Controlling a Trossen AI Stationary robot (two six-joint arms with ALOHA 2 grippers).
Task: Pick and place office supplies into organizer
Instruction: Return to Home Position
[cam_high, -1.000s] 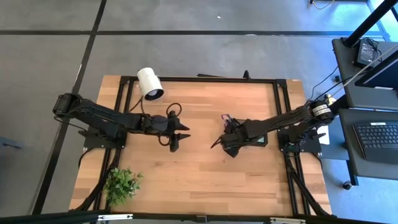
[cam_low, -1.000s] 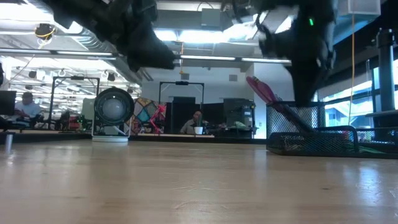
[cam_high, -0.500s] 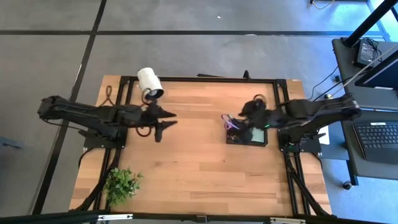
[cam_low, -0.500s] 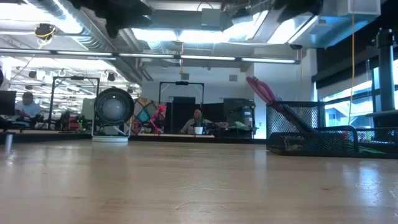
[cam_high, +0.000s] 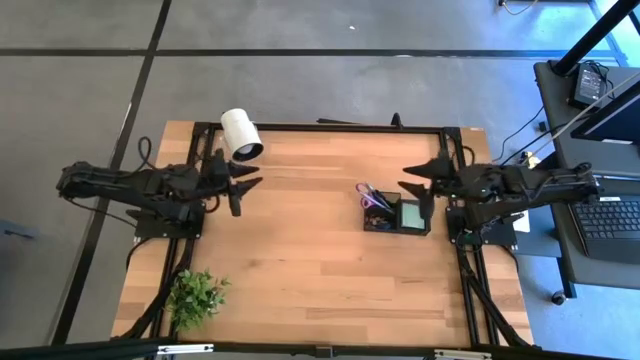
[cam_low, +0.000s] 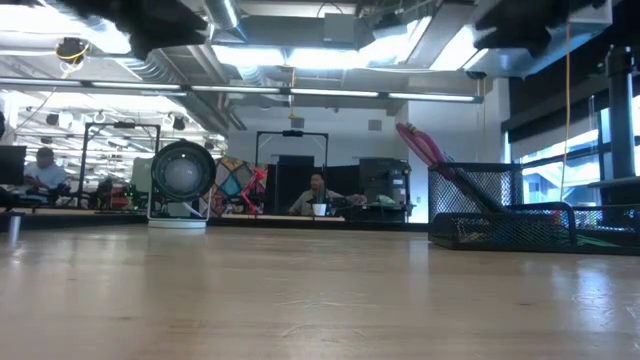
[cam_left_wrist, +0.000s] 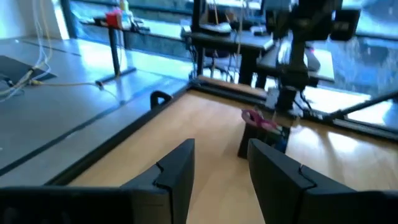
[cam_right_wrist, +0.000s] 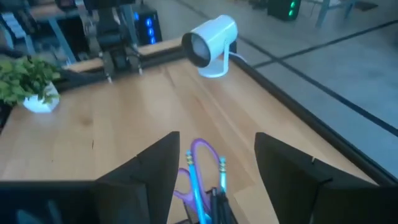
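Note:
The black mesh organizer (cam_high: 397, 215) stands on the table's right half; purple-handled scissors (cam_high: 371, 197) and pens stick up from its taller part, and a light green notepad (cam_high: 411, 213) lies in its low part. In the low view the organizer (cam_low: 520, 215) stands at right with the scissors' handle (cam_low: 420, 145) leaning out. My left gripper (cam_high: 240, 189) hovers open near the table's left side, beside the white cylinder. My right gripper (cam_high: 418, 180) hovers open above the organizer's far right corner. The right wrist view looks down on the scissors' purple loops (cam_right_wrist: 202, 155) between the open fingers.
A white cylinder (cam_high: 241, 134) stands at the far left corner and a small potted plant (cam_high: 196, 295) at the near left corner. Bare wood lies between the arms and along the near edge. The black frame (cam_high: 320, 127) borders the table.
Both arms have drawn back from the table's middle, the left toward the left edge, the right toward the right edge, both rising out of the low view. The organizer, covered by the right gripper a second ago, now shows uncovered and has not moved.

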